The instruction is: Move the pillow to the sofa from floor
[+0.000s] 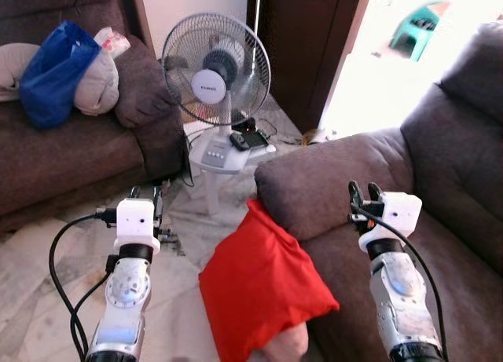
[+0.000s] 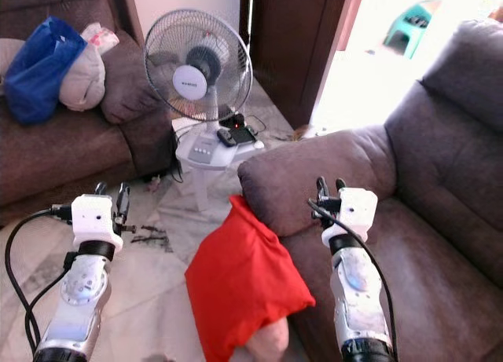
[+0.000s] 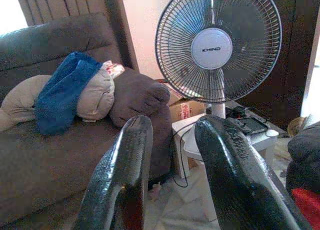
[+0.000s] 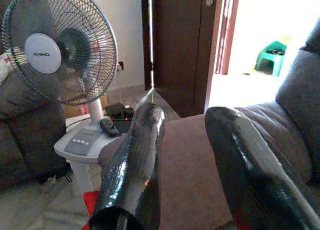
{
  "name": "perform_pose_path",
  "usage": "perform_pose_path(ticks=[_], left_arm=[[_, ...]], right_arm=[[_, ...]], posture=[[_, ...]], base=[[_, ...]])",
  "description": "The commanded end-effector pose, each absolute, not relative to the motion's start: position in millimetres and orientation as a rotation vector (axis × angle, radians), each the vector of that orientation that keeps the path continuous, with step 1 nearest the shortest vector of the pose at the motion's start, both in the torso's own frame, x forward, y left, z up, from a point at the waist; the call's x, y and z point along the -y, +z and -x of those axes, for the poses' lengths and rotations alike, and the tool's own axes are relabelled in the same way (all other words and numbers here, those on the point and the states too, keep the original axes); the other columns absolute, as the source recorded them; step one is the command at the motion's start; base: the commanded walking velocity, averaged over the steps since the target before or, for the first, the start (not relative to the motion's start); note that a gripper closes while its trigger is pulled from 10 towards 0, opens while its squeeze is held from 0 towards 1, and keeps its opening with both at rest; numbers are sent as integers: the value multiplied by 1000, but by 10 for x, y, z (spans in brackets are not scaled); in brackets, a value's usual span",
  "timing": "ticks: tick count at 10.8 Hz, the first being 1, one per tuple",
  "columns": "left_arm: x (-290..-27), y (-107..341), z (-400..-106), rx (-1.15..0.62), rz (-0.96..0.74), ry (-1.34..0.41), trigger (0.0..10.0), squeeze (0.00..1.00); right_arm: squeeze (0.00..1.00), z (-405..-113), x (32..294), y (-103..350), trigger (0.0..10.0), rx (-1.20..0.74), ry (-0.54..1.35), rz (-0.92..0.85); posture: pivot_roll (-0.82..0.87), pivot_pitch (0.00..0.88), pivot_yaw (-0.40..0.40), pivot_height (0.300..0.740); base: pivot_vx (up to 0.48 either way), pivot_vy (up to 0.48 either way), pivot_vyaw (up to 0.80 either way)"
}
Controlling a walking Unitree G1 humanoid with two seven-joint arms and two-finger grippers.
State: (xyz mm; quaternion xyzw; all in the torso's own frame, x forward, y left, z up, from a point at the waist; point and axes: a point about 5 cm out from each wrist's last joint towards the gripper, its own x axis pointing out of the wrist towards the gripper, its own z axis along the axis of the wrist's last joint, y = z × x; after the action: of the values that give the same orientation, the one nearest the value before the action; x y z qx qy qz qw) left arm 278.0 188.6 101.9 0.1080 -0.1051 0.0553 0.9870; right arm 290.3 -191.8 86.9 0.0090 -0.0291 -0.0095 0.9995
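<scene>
The red pillow [image 1: 263, 290] was seen standing on the tiled floor [image 1: 47, 299], propped against the near end of the brown sofa [image 1: 440, 221] on the right, its upper corner touching the sofa's armrest [image 1: 330, 185]. The left gripper [image 1: 147, 195] was held raised over the floor to the left of the pillow, well apart from it, with its fingers [image 3: 125, 170] parted and nothing between them. The right gripper [image 1: 365, 194] was held above the sofa seat, just beside the armrest, its fingers [image 4: 135, 160] likewise parted and empty. A standing fan [image 1: 216, 71] on a small white table [image 1: 228, 154] was placed farther off, between this sofa and a second sofa [image 1: 71, 154] at the far left bearing a blue bag [image 1: 55, 71]. The step in hand was judged to be the approach, the pillow not yet having been grasped. The next move was judged to call for both grippers to be lowered and brought inward to either side of the pillow, so that it could be pinched or squeezed and lifted rightward onto the seat
</scene>
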Motion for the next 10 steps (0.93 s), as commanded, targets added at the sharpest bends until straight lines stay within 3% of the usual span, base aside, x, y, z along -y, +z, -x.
perform_pose_path(ticks=[1,10], left_arm=[[-1875,1019,-2761,203,-214,111,10000,0],[-1845,1041,-2798,190,-200,108,10000,0]], right_arm=[[0,-2908,1930,931,10000,78,-16,-12],[0,-2983,1908,962,10000,55,-5,-21]], posture=[[20,8,-74,657],[20,31,-85,657]], base=[[0,0,0],[0,0,0]])
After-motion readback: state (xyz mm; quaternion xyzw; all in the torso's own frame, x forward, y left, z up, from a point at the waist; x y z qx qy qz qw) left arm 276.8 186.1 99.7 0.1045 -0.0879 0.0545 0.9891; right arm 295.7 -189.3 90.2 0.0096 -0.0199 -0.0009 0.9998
